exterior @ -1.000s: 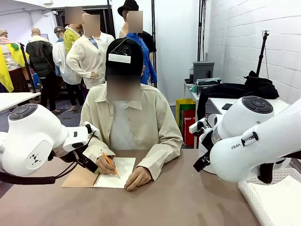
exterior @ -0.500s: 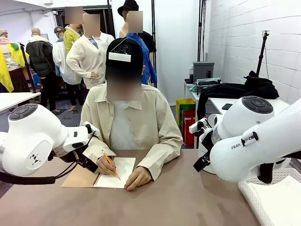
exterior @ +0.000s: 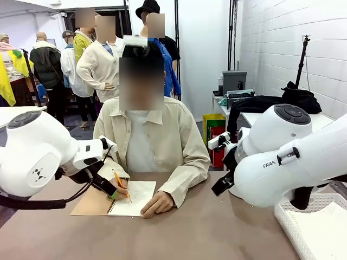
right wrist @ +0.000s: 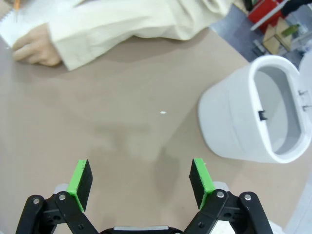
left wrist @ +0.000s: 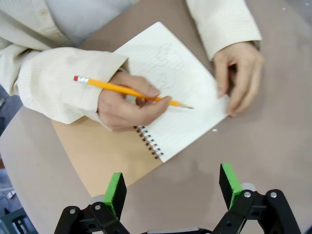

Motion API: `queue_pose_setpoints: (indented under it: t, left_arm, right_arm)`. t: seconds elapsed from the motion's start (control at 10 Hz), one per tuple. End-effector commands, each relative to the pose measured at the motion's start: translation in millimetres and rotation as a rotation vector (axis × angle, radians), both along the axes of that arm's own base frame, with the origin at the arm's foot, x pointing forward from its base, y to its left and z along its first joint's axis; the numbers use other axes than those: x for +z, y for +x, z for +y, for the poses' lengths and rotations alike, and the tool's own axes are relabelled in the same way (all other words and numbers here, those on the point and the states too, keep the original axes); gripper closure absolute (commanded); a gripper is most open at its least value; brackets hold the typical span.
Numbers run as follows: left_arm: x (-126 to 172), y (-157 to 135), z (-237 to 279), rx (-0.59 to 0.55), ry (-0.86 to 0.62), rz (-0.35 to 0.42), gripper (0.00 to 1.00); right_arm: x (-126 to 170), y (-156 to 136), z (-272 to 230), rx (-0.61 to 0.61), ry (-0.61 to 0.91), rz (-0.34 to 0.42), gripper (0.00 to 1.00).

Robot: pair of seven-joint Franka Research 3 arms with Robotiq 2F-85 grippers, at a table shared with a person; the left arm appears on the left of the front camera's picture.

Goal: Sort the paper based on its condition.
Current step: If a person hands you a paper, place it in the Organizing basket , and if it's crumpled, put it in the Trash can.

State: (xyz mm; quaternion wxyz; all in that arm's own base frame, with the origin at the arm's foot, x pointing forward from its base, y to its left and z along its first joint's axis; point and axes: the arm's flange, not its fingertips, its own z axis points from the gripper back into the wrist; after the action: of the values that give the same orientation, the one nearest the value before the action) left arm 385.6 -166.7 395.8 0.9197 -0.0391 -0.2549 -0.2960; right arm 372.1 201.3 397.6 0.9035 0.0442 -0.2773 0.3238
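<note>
1. While the person drew, the left gripper hung over the tabletop on the robot's side of the spiral notebook. Its jaws were wide apart with nothing between them. I judged it to be waiting, as the sheet was not free to take.
2. The paper was the notebook's white top page, bound on the coil. It lay near the tabletop's far edge, left of the middle.
3. The pencil hand held a yellow pencil with its tip on the page. The other hand pressed the page's outer edge, probably to stop it sliding.
4. The right gripper was open and empty over bare tabletop on the right side. A white tub stood near it, and a white mesh basket sat at the near right corner. Both were likely drop places for the sort.
</note>
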Motion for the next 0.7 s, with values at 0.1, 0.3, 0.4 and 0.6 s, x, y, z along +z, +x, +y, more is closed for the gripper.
queue_pose_setpoints:
  t: [0.1, 0.3, 0.4, 0.6]
  left_arm:
    - [35.6, -16.3, 18.5, -0.085, -0.102, 0.056, 0.0]
    - [61.9, -28.0, 25.0, -0.151, -0.16, 0.064, 0.0]
    - [78.1, -34.9, 29.6, -0.213, -0.182, 0.07, 0.0]
    - [102.6, -43.2, 38.7, -0.288, -0.189, 0.086, 0.0]
  right_arm:
    - [22.4, -11.5, -0.6, 0.093, 0.074, 0.082, 0.0]
    - [45.2, -22.7, 2.8, 0.138, 0.079, 0.079, 0.0]
    - [62.7, -25.9, 3.4, 0.17, 0.11, 0.09, 0.0]
    - [96.3, -28.0, 2.1, 0.171, 0.11, 0.088, 0.0]
